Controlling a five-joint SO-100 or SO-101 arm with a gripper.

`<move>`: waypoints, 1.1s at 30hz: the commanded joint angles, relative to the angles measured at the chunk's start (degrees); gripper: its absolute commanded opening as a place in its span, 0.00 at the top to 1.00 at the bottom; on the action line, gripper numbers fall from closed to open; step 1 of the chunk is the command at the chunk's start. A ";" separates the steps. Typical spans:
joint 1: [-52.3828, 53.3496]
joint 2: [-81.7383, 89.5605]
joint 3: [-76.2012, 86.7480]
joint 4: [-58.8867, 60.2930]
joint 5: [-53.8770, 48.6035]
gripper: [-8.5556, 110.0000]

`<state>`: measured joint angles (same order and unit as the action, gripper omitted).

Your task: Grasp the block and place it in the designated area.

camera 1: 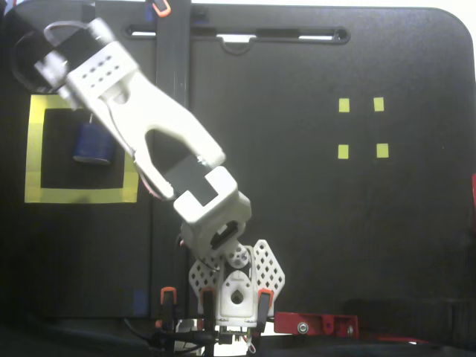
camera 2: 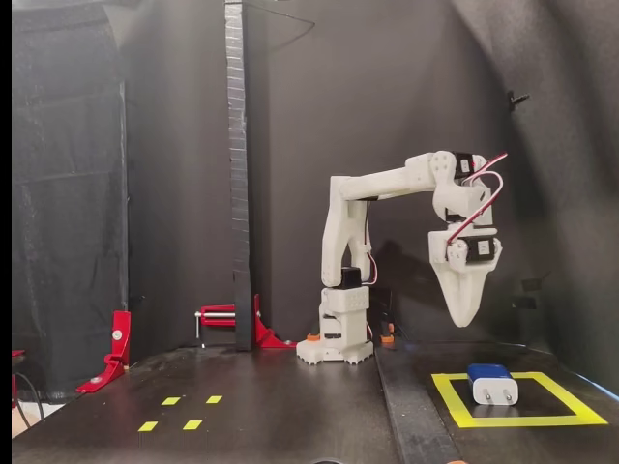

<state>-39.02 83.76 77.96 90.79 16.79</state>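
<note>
Side-on fixed view, left to right:

- Red angled bracket [camera 2: 117, 348] at the far left edge of the black desk [camera 2: 271, 406].
- Four small yellow tape squares [camera 2: 180, 412] on the desk's front left.
- Tall dark upright post [camera 2: 237, 174], with a red clamp [camera 2: 232, 324] at its foot.
- White jointed robot arm [camera 2: 346, 251], base standing at the middle back, upper link reaching right.
- White two-finger gripper [camera 2: 463, 314], pointing straight down, in the air well above the desk. The jaws show as one closed wedge, tips together, with nothing between them.
- Small dark blue rounded block with two silvery prongs [camera 2: 492, 384], lying on the black interior of the large square frame of wide yellow tape [camera 2: 455, 401], within the tape border and apart from the gripper.

Top-down fixed view, left to right:

- The yellow frame [camera 1: 80, 195] sits at the left edge, the blue block [camera 1: 92, 143] inside its upper half.
- The arm [camera 1: 141, 126] slants from its base at bottom centre up to the top left, covering the frame's upper right corner; the gripper is hidden beneath it.
- The four yellow squares [camera 1: 362, 127] lie well apart, at the right.
</note>
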 commanded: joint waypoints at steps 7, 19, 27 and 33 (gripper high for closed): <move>18.72 1.93 -0.09 -2.20 -6.68 0.93; 42.01 -1.67 -0.18 -5.80 -16.61 0.93; 45.70 0.18 -0.09 -5.54 -19.86 0.93; 45.53 11.34 7.21 -14.24 -20.65 0.93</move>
<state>6.59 87.80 82.18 80.33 -3.69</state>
